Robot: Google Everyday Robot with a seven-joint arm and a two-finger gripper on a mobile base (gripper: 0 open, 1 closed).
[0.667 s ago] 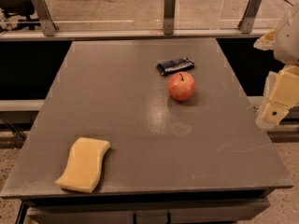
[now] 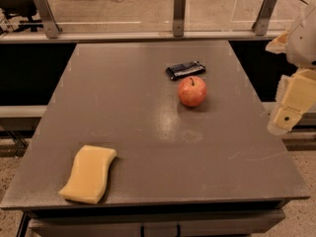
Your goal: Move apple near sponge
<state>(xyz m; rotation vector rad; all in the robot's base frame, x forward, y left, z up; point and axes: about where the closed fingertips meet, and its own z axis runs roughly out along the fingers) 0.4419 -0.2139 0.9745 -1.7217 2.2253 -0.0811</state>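
Observation:
The red-orange apple (image 2: 192, 91) stands on the grey table (image 2: 123, 107), right of the middle, stem up. The pale yellow sponge (image 2: 89, 173) lies flat near the front left corner, well apart from the apple. My gripper (image 2: 290, 107) hangs at the right edge of the view, beside the table's right edge and to the right of the apple, not touching anything.
A flat dark shiny wrapped bar (image 2: 185, 69) lies just behind the apple. A railing with metal posts (image 2: 179, 13) runs behind the table's far edge. The floor shows at the right and left of the table.

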